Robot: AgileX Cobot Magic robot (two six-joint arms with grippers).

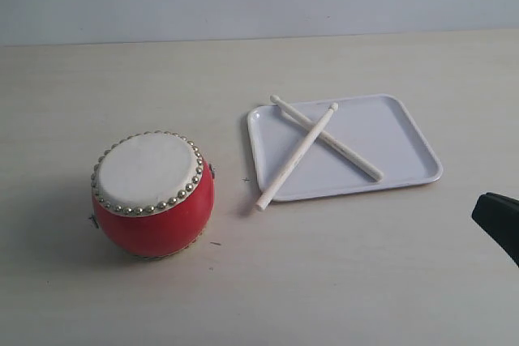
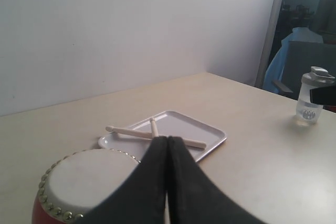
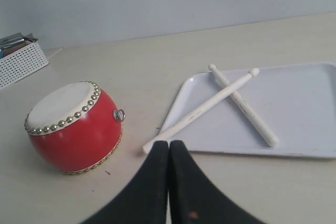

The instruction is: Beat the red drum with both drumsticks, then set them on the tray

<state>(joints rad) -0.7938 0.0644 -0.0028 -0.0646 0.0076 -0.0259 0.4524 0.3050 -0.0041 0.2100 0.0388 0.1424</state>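
Observation:
The red drum (image 1: 152, 196) stands upright on the table at the left, its off-white skin facing up. To its right lies the white tray (image 1: 389, 131). Two drumsticks rest crossed on it: one (image 1: 353, 157) pokes its tip out over the tray's far rim, while the other (image 1: 284, 174) sticks out over the tray's near left rim. My left gripper (image 2: 168, 138) is shut and empty, hovering close to the drum (image 2: 84, 182) and pointing toward the tray (image 2: 184, 124). My right gripper (image 3: 169, 142) is also shut and empty, off to the right of the tray. Only its black tip (image 1: 486, 212) shows in the exterior view.
A clear water bottle (image 2: 313, 95) stands on the table far beyond the tray in the left wrist view. A white perforated basket (image 3: 18, 61) sits at the table's edge past the drum (image 3: 73, 124). A pale wall backs the table.

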